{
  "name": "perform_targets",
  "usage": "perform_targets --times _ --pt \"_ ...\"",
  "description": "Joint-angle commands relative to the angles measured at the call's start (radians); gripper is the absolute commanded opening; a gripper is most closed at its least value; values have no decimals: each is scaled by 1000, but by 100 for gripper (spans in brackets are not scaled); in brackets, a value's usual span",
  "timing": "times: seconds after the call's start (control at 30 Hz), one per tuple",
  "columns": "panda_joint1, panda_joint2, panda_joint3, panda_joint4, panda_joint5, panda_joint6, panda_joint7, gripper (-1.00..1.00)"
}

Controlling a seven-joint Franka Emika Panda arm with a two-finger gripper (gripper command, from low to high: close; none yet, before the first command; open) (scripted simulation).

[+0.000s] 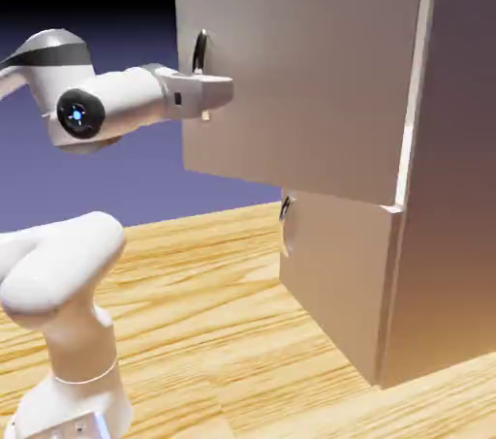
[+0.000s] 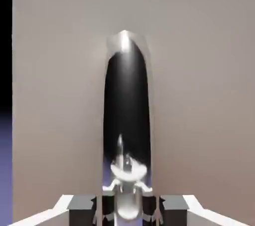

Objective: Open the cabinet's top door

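The tall cabinet [image 1: 450, 185] stands on the exterior view's right, on the wooden worktop [image 1: 184, 282]. It has 2 doors, 1 over the other. The top door [image 1: 300, 69] is the big 1, and it is part of the way open. Its hinge side is by the cabinet's near front corner, and its free side sticks out to the exterior view's left, past the small low door [image 1: 339, 272]. The low door looks shut.

There is just 1 arm [image 1: 126, 103], so that arm has the job. It comes in from the exterior view's left, up high, and meets the top door near its free side.

The dark handle [image 2: 126, 105] is a long, bent bar. It stands up and down, the same way as the free side of the door. In the hand view it runs up from the fingers [image 2: 128, 211], right in the middle.

The fingers are closed in on the handle, 1 on each side of the bar, with just its thin width in the gap. More of the bar shows above them than below.

I think the next pull should go around the hinge in a curve, out from the cabinet. It should not be a straight tug. The hand should turn with the door, or the bar could twist and slip out.
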State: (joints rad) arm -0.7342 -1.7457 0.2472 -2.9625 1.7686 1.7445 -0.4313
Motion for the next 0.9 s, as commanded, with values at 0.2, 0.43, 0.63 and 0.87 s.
perform_targets --times 0.2,0.43,0.63,0.87 --pt "-163 53 -140 -1 -63 -252 -54 -100" --pt "-127 282 -390 67 -306 -421 -213 -100" --pt "-47 500 -566 176 -494 -549 -339 -100" --pt "102 753 -753 355 -675 -702 -468 -100"
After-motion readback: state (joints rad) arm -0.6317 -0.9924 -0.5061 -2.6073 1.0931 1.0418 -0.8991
